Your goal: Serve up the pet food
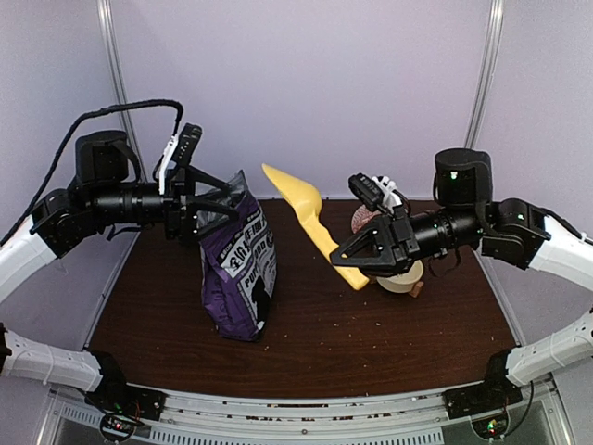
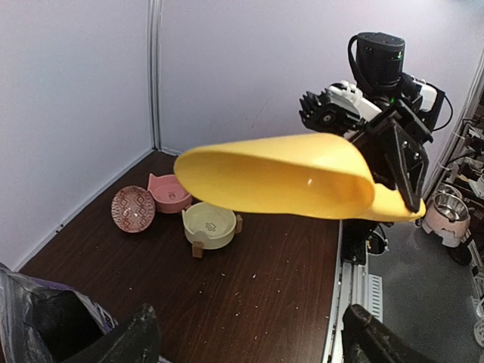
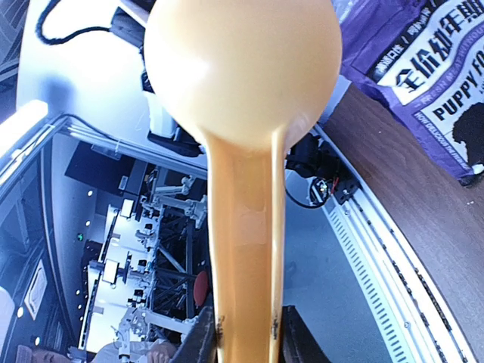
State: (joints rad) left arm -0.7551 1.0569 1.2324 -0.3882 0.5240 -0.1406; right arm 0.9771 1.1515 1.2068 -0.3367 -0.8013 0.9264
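A purple pet food bag (image 1: 239, 269) stands upright left of the table's middle. My left gripper (image 1: 225, 202) is at the bag's top edge, its jaws wide. In the left wrist view the bag's dark mouth (image 2: 38, 318) lies beside the left finger, not between the two. My right gripper (image 1: 357, 262) is shut on the handle of a yellow scoop (image 1: 292, 190), held in the air with its bowl pointing at the bag. In the right wrist view the scoop's handle (image 3: 246, 249) runs up between the fingers. No pet food shows; the bag's inside is hidden.
Three bowls sit at the back right: a patterned pink one (image 2: 133, 209), a pink cat-shaped one (image 2: 169, 193) and a cream one on a wooden stand (image 2: 209, 225). Crumbs dot the dark wooden table (image 1: 371, 343). Pale grey walls close the back and sides.
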